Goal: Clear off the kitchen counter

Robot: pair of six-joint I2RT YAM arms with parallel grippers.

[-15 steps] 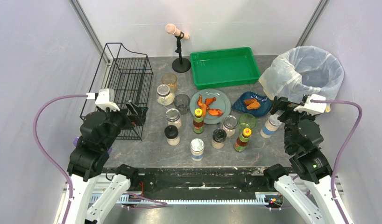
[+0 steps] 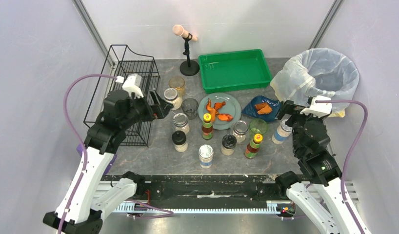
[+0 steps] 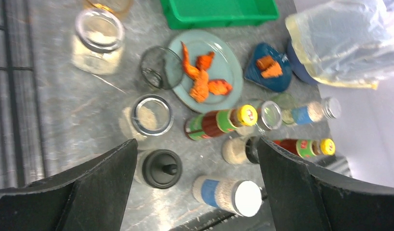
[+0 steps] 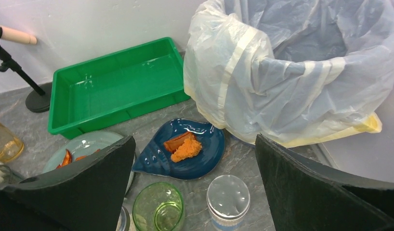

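1. So, the kitchen counter (image 2: 149,158) is a flat dark grey mottled stone-look surface with a black rail at its near edge. It fills the middle of the top view and carries jars, bottles and dishes.
2. Hovering above the counter, the left gripper (image 3: 196,142) sits just beside the black wire rack (image 2: 131,83). Its fingers are spread wide with nothing between them.
3. Under it, in the left wrist view, are a black-lidded jar (image 3: 161,168), a white-capped blue-label jar (image 3: 229,192) and a yellow-capped red sauce bottle (image 3: 219,122).
4. Near the far side stands a round grey-green plate (image 2: 235,103) with orange food pieces on it. A smoky clear glass (image 2: 189,107) is just to its left.
5. Over at the right edge, the right gripper (image 4: 194,139) hangs close to the white plastic-lined bin (image 2: 317,73) — fingers wide apart, empty.
6. Below it, in the right wrist view, is a dark blue shell-shaped dish (image 4: 197,168) with orange scraps on it. A green glass cup (image 4: 158,209) and a clear-lidded jar (image 4: 227,197) stand nearer the camera.
7. At the back of the counter, the green plastic tray (image 2: 231,73) sits between the bin and a black stand with a beige handle (image 2: 188,53).
8. An amber glass (image 2: 176,84) stands near the rack's far end.
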